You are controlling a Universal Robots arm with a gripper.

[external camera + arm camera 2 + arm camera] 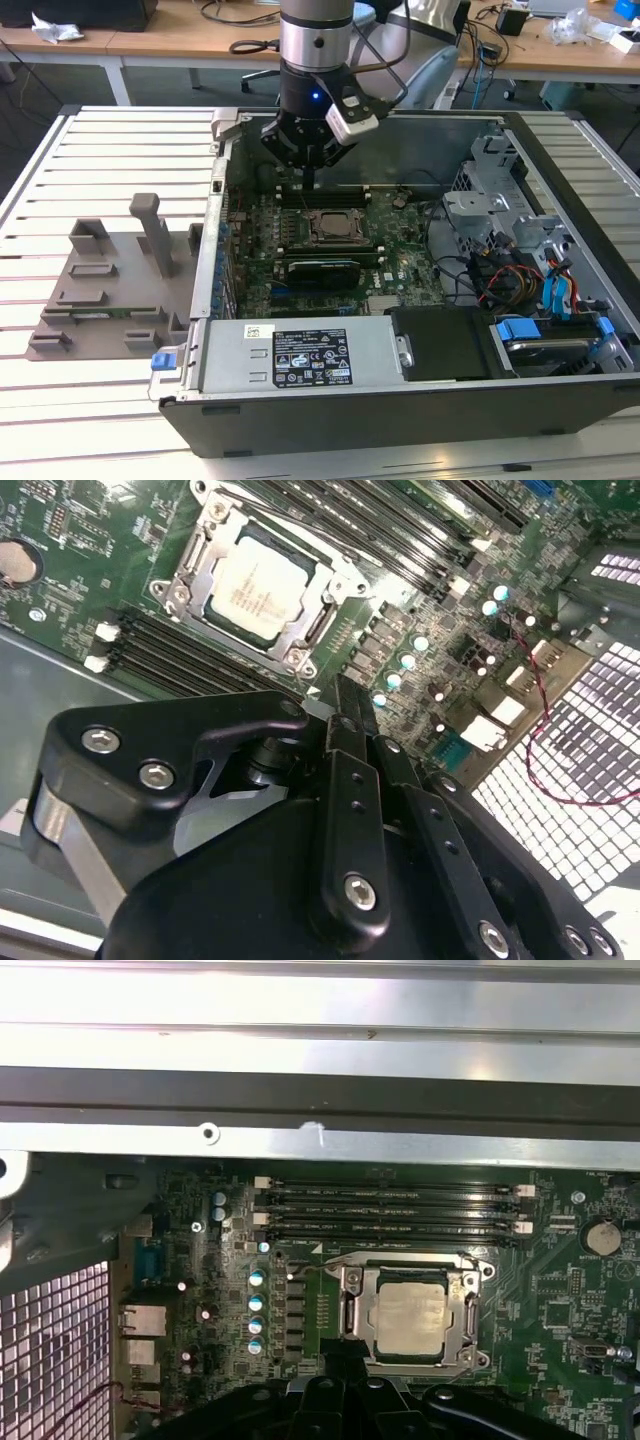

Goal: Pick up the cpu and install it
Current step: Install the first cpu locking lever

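The small square cpu (412, 1320) with its pale silver metal top already lies inside the dark square socket frame (409, 1266) on the green motherboard (400, 235), so the placing part of the work looks done. The black gripper (308, 150) hangs above the open grey computer case (420, 420), over the board just beyond the socket's far side; I judge it is moving slowly there to work the socket's lever.

The fingers (350, 715) appear drawn narrow, close together with nothing between them, in the second wrist view.

The exterior view gives the whole layout: the case on the slatted white bench (60, 400), a grey moulded fixture (110, 290) at the exterior view's left. Both wrist views add what it cannot: the chip seated square, and black memory slots (390, 1210) beside the frame.
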